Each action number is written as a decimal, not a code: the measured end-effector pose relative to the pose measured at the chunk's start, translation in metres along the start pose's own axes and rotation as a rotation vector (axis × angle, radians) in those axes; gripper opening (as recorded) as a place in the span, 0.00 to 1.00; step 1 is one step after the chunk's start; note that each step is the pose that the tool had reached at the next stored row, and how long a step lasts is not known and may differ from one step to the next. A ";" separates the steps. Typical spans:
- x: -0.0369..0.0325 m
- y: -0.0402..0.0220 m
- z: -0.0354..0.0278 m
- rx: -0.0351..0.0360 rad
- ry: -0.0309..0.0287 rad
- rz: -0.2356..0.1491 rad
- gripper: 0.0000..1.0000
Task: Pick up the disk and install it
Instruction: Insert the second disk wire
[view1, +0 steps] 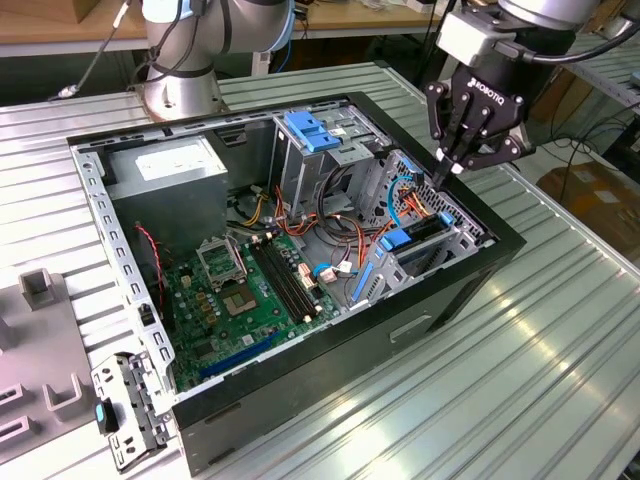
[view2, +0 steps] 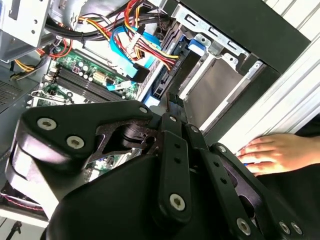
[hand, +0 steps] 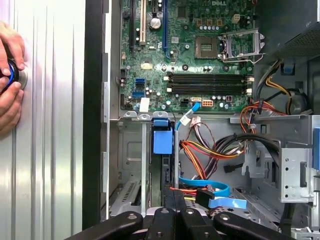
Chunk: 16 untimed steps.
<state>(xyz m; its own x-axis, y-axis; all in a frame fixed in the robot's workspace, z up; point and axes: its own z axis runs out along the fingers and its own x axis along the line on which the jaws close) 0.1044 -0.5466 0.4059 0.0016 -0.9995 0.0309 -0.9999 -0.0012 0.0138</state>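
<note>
Ribbed metal desk (view1: 560, 330) carried an open case (view1: 300, 420). At the exterior view's right, the tool (view1: 444, 174), clenched on nothing, hung just above the bay where the disk (view1: 398, 240) stood on edge, probably to press it home.

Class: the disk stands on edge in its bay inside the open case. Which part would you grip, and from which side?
Take the disk by its exposed blue-framed top edge, probably coming straight down through the open side of the case. It sits upright between grey bay walls, which cover its flat faces, so only that narrow edge is free.
</note>
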 end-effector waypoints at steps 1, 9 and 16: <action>-0.0003 0.0000 -0.0003 -0.0010 -0.0001 0.000 0.11; -0.0151 -0.0010 -0.0008 -0.0307 0.0086 -0.001 0.11; -0.0318 -0.0079 0.0058 -0.0597 0.0228 -0.004 0.11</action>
<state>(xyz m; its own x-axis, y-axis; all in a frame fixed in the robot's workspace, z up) 0.1122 -0.5150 0.3990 0.0062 -0.9986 0.0534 -0.9973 -0.0022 0.0735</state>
